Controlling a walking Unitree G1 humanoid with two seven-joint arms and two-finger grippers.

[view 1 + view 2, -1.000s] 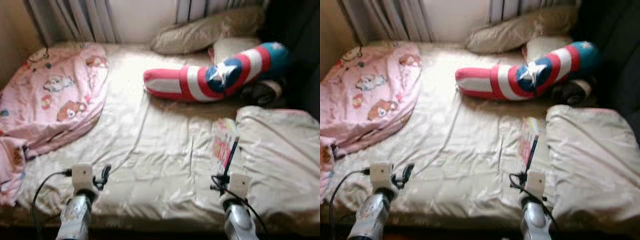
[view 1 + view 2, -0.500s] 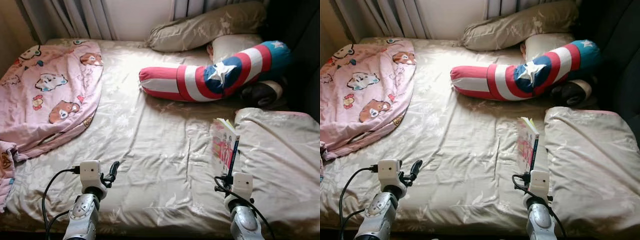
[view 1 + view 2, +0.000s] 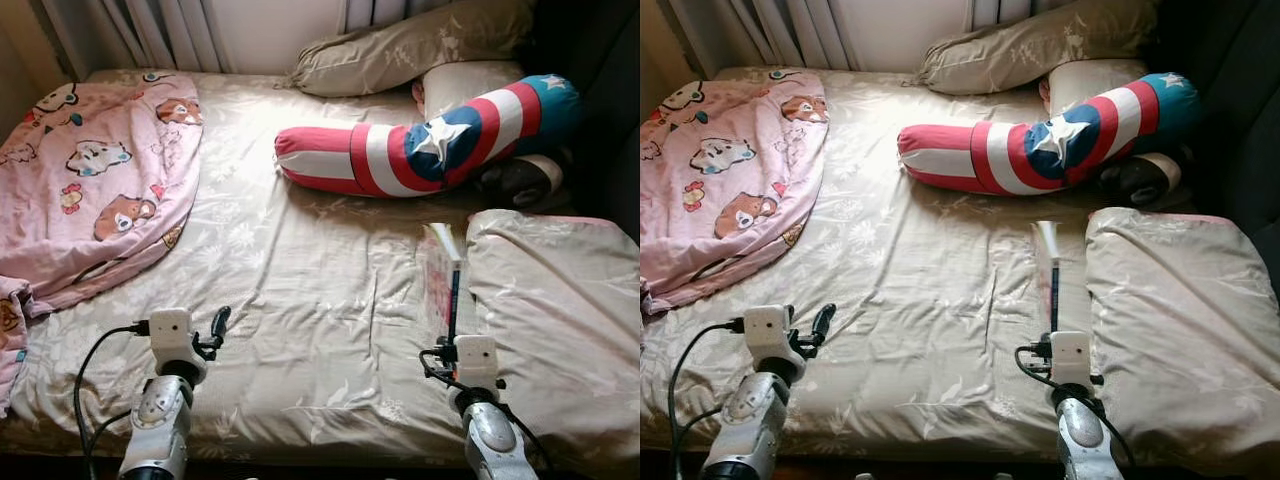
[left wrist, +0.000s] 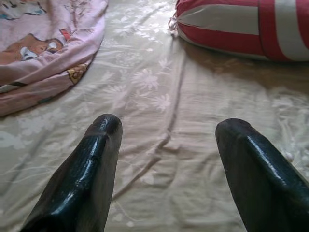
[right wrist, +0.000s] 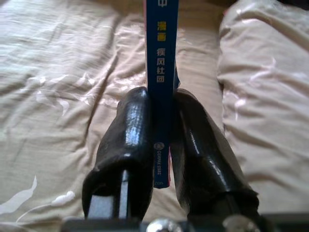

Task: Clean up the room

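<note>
Currently, the right claw (image 5: pixel 161 145) is clenched on a blue-spined book (image 5: pixel 162 72), holding it edge-up above the bed (image 3: pixel 310 300) near its front edge, beside a beige pillow (image 3: pixel 560 300). The left claw (image 4: pixel 166 159) is released, hovering over the sheet near the pink blanket (image 3: pixel 90 180).

One book (image 3: pixel 447 285), one striped bolster (image 3: pixel 420 145), two pillows (image 3: pixel 410 45), one pink blanket (image 3: pixel 90 175), one folded quilt (image 3: pixel 560 300)
</note>
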